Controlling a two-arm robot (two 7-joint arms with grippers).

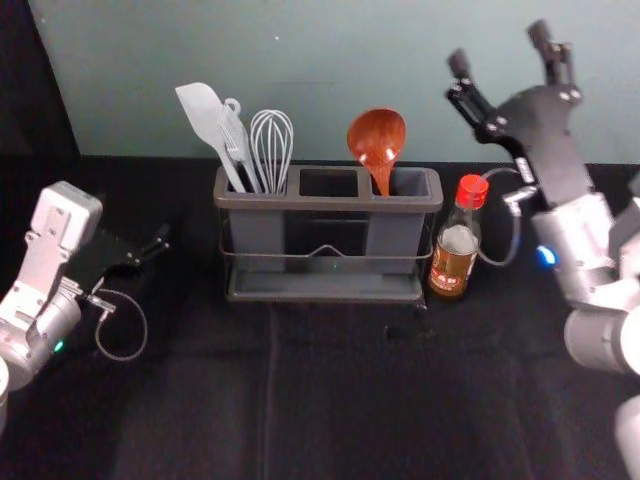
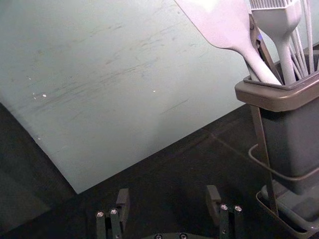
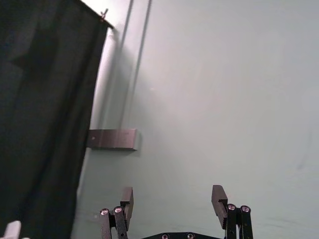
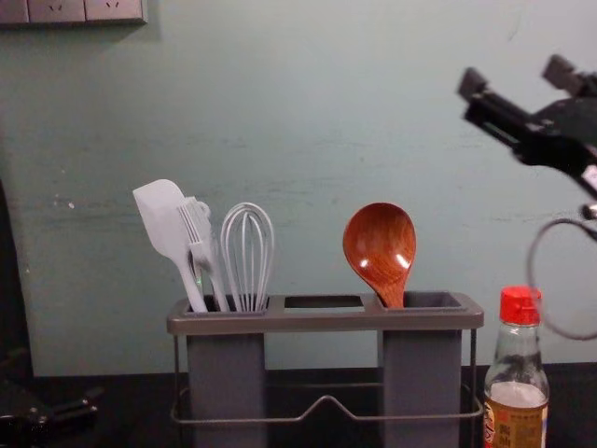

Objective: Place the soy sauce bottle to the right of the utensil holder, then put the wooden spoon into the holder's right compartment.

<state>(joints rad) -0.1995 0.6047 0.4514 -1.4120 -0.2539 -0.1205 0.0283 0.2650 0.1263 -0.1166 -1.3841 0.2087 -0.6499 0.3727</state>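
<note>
Our right gripper, spread wide and empty, has the soy sauce bottle and wooden spoon lower down; our parked left gripper, also gaping, has the holder to its right.

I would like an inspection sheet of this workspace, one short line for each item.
Surface: black cloth with creases.
Job's things: soy sauce bottle upright, right of utensil holder; wooden spoon in right compartment.
Clutter: spatula, brush and whisk, kept in left compartment.
Pincers: left pincer open, low, left of holder; right pincer open, raised, holding nothing.
Cables: loop on each arm.
Surroundings: pale wall behind, dark curtain at left.
</note>
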